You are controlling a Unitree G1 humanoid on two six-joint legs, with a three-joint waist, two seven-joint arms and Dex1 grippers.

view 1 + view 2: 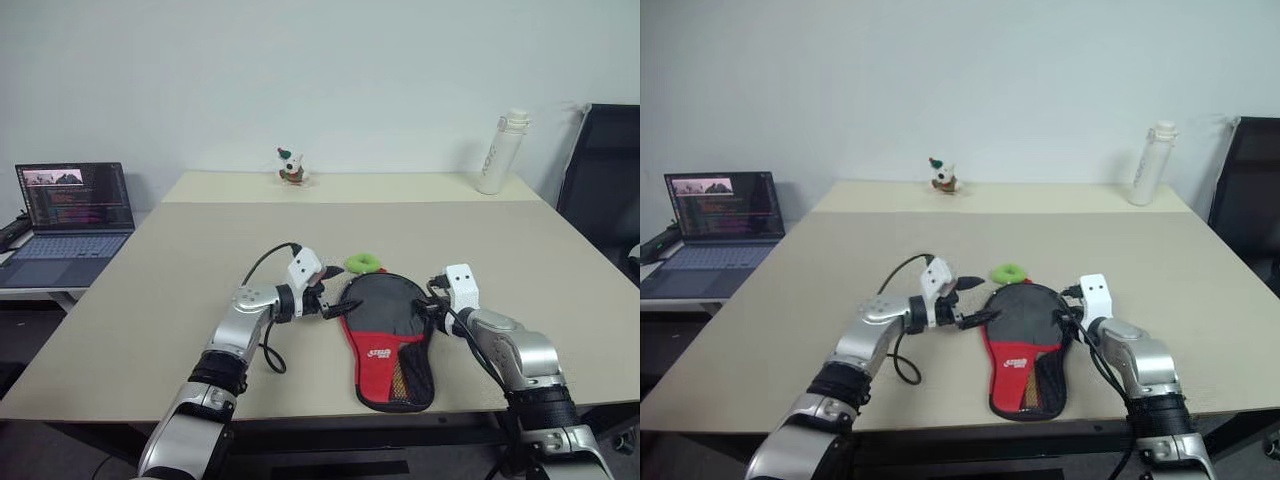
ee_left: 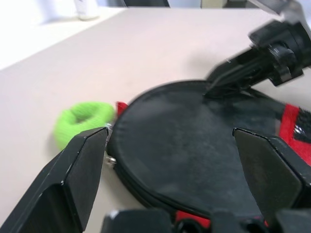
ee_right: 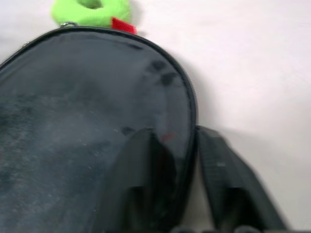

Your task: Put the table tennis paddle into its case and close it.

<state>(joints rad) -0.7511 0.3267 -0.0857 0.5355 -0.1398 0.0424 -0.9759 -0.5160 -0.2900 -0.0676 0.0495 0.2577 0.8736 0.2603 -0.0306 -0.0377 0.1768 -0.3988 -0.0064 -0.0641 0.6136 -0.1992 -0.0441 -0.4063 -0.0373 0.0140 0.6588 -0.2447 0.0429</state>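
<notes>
While the case [image 1: 388, 340] is lying flat on the beige table [image 1: 150, 300] near its front edge, round end away from me and red lettered panel toward me, I am working it from both sides. It is looking closed over its round half, so I judge the paddle is already inside, though I am not seeing the paddle itself. A small green ring [image 1: 364, 263] is sitting just beside the round end, with a laptop, a white bottle and a little figurine well apart.

I am reading the case as light, soft fabric, stiffened only by whatever is filling it, so it is likely to slide on this smooth tabletop if I am pulling from one side only. The flat black top is giving me nothing to grip; the rim seam is where a hold is making sense.

My right gripper [image 3: 187, 160] is closing on that rim on the round half's right edge, one finger over the fabric, one outside it. My left gripper [image 2: 170, 141] is standing with fingers spread wide, holding nothing, at the round end's left edge beside the green ring, where I am guessing the zip pull is waiting.
</notes>
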